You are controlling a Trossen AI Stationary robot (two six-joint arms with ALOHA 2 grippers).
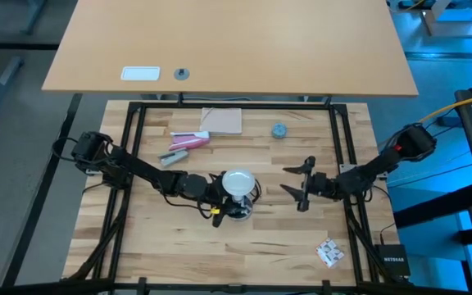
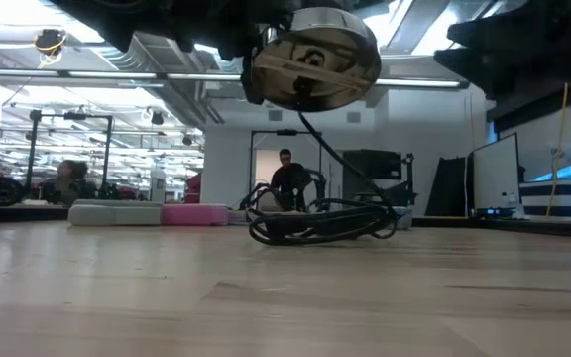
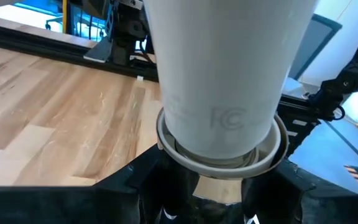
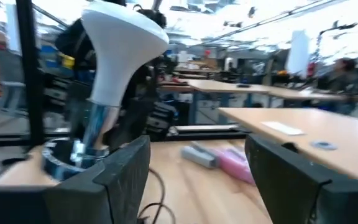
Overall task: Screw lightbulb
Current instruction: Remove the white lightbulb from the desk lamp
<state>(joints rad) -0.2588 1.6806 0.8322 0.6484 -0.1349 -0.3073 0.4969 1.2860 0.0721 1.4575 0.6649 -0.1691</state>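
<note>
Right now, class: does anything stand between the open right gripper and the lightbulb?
Nothing visible does. The lightbulb sits in the socket held up by the left gripper. The right gripper, jaws open, is moving, still apart from it, with only bare table between them.

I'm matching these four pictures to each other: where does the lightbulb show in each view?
High view: the lightbulb sits mid-table, at the left gripper.
Low view: not visible; only the silvery socket hangs at top centre.
Left wrist view: it fills the top centre, base down in the socket.
Right wrist view: upper left, tilted.
Shared landmark: the socket, seen in all four views.
</note>
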